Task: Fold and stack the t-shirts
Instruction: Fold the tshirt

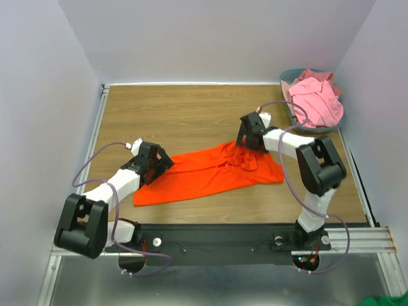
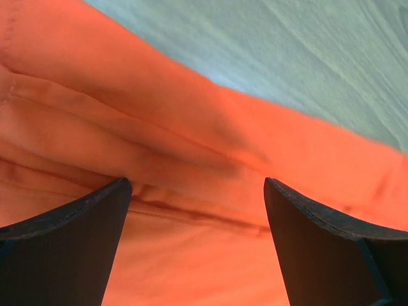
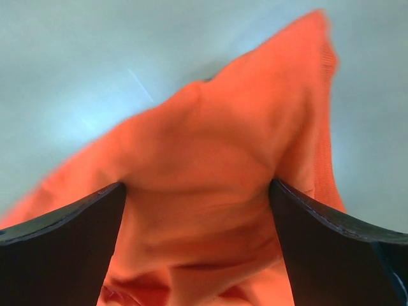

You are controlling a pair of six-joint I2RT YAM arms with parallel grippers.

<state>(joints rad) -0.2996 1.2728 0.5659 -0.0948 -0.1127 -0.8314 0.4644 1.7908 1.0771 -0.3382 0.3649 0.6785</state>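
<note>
The orange-red t-shirt (image 1: 204, 175) is soft matt cloth (creased); the table (image 1: 178, 115), wood-grain.

One t-shirt (image 1: 204, 175) lies spread mid-bench (image 1: 191, 115), nearer the front edge, running left to right. Left pincer (image 1: 164, 163) sits over its left end, right pincer (image 1: 246, 144) over its far right part. Basket (image 1: 287, 78) is at the far right corner w/ the other t-shirts (image 1: 315, 99) heaped in it, well apart from the spread one

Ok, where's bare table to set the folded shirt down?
Bare: the far table between the orange shirt and back wall, widest at left. Crowded: the far right corner, with the basket of pink shirts, and the middle, around the left gripper and right gripper.
</note>
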